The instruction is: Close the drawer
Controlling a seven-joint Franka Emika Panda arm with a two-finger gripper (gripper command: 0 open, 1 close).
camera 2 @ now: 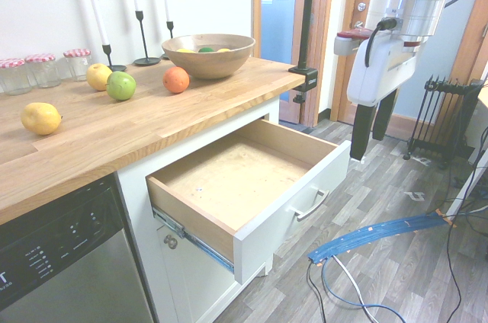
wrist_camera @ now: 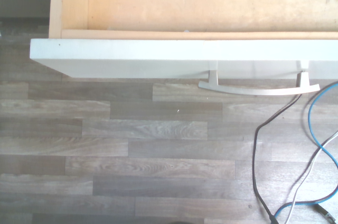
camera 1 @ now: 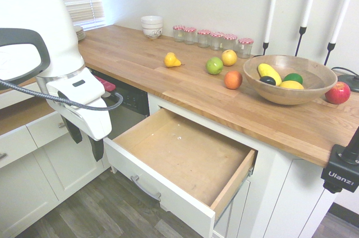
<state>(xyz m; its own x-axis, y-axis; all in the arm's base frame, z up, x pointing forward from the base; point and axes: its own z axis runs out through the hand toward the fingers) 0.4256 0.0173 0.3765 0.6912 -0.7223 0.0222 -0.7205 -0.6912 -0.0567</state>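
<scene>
The drawer is pulled far out from under the wooden countertop, and its light brown bottom is bare. Its flat white front carries a curved silver bar handle, also seen close up as the handle below the front in the wrist view. My gripper hangs out over the floor in front of the drawer's corner, fingers pointing down. In the second exterior view the gripper is off the front's far end, a little apart from it. It is open and holds nothing.
The countertop bears loose fruit, a wooden bowl of fruit, several jars and candlesticks. A dishwasher stands beside the drawer. White cabinets are behind the arm. A dark radiator stands across the wood-look floor.
</scene>
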